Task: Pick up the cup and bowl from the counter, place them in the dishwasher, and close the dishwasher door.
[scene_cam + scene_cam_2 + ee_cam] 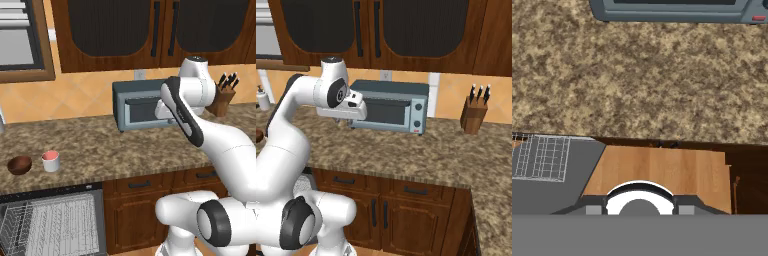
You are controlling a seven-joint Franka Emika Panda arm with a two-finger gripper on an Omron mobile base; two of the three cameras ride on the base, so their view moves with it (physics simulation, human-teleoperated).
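My arm is raised above the desk (130, 145), with the hand in front of the grey toaster oven (393, 106). The gripper fingertips can be made out at the bottom of the hand view, spaced wide apart, so the gripper is released. Nothing is seen held in it.

The cup (50, 161) stands upright on the desk near its front edge, at the left of the left base view; its pink-red inside faces up. The bowl (19, 164) sits just beside the cup on its left, apart from it, also near the front edge.

The dishwasher (50, 220) is below that part of the desk, with its white wire rack (45, 225) exposed. In the hand view, the dishwasher door (547, 187) appears as a flat grey panel lying lowered, with part of the wire rack above it.

A knife block (474, 111) stands on the desk to the right of the toaster oven, well apart from the cup and bowl. Dark wooden cabinets (381, 200) run under the desk.
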